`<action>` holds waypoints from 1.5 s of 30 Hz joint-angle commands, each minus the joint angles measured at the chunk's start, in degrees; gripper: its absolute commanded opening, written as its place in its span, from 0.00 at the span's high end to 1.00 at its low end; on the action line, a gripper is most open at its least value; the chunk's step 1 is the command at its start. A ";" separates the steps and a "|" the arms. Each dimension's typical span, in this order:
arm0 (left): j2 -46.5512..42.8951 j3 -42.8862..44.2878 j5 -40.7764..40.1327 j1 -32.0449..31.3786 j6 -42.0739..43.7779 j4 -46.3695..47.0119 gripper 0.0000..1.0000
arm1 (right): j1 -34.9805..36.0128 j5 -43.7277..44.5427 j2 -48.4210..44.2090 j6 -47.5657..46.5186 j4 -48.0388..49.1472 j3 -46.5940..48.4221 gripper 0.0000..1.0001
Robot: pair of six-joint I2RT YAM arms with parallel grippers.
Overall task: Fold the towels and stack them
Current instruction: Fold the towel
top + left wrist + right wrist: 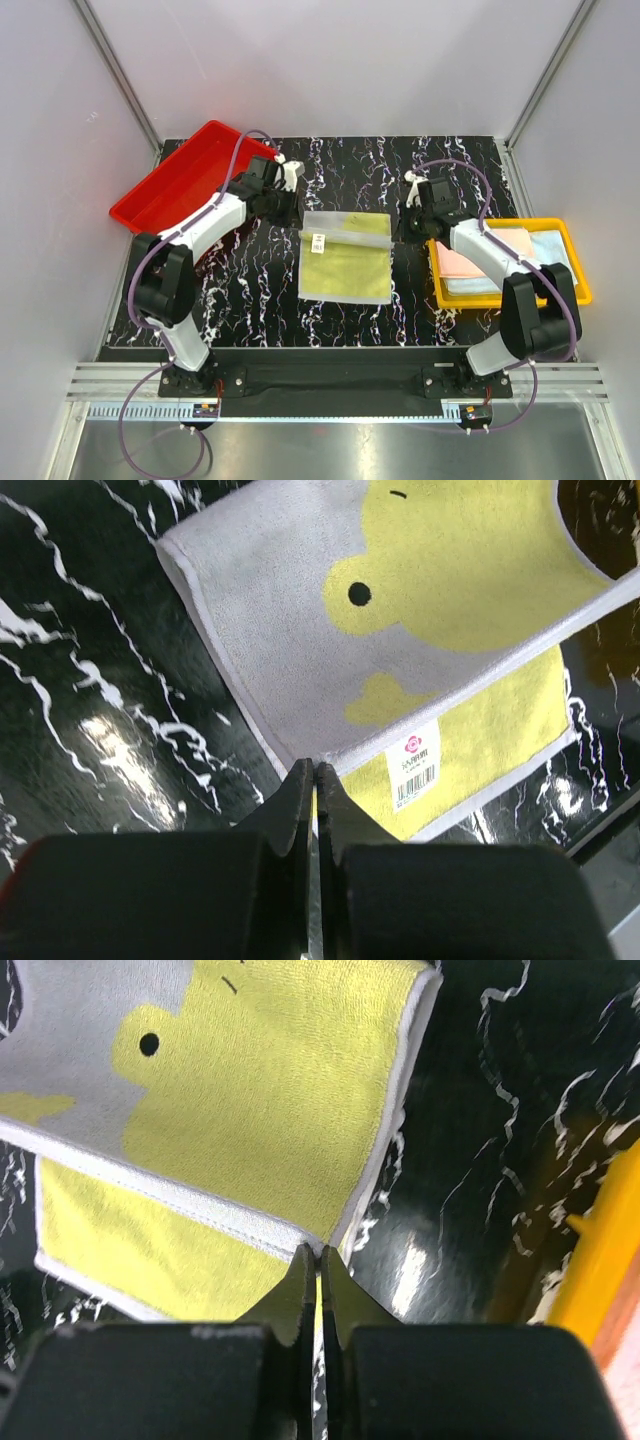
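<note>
A yellow-green towel (345,265) lies in the middle of the black marbled table, its far edge lifted and turned toward the near side so the grey underside with a yellow duck print shows (420,590) (260,1090). A white barcode tag (418,765) sits near its left corner. My left gripper (298,218) (314,770) is shut on the towel's far-left corner. My right gripper (403,222) (319,1252) is shut on the far-right corner. A pink towel (455,262) and a pale blue towel (550,250) lie in the yellow tray.
A red tray (160,195) stands tilted at the far left of the table, behind my left arm. The yellow tray (578,262) stands at the right edge, beside my right arm; its rim shows in the right wrist view (600,1250). Grey walls enclose the table.
</note>
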 commanded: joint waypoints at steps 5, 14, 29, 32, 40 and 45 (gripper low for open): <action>-7.30 0.96 -2.54 -0.06 0.91 -3.63 1.00 | 0.10 2.12 -6.71 2.65 -5.71 3.95 1.00; -10.72 -9.48 -0.95 -1.73 -4.01 -2.15 1.00 | 3.25 -0.42 -10.93 9.59 -6.25 -6.91 1.00; -15.03 -14.77 -4.82 -4.37 -9.55 -1.43 1.00 | 3.61 4.58 -13.30 11.00 -11.08 -5.89 1.00; -16.36 -14.42 -4.91 -5.24 -12.62 -1.09 1.00 | 4.75 9.04 -15.15 12.05 -14.76 -5.01 1.00; -16.45 -22.75 -6.93 -7.36 -15.09 1.02 1.00 | 6.69 7.06 -18.22 15.48 -15.22 -11.84 1.00; -15.40 -24.53 -6.75 -7.71 -15.00 2.87 1.00 | 7.30 5.30 -19.11 19.43 -11.01 -17.39 0.98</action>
